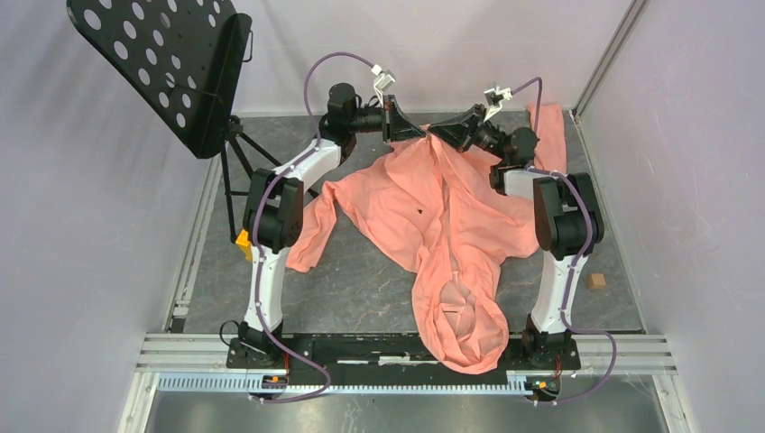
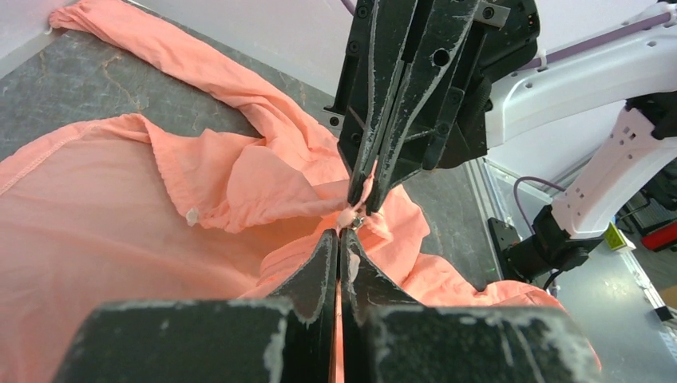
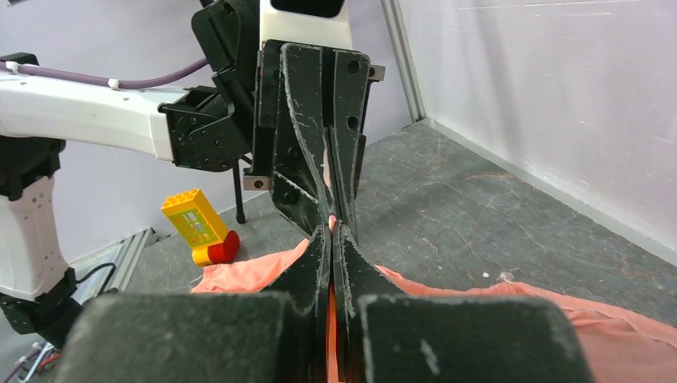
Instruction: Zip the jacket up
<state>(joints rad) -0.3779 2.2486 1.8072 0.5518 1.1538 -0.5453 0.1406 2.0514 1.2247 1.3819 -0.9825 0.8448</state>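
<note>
From above: arms stretched forward, left claw (image 1: 420,132) and right claw (image 1: 438,133) tip to tip at far edge of thin, crumpled salmon-pink hooded jacket (image 1: 424,225) on mottled grey counter (image 1: 361,271); left wrist: pinching gathered fabric; right wrist: likewise.

Top view high, rear, looking down; wrist views close, opposed, both on jacket (image 2: 120,239).

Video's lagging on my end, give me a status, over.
Left end effector and right end effector both shut, tip to tip, on jacket at far hem. Hood toward bases. Music stand off left, apart from fabric.
</note>
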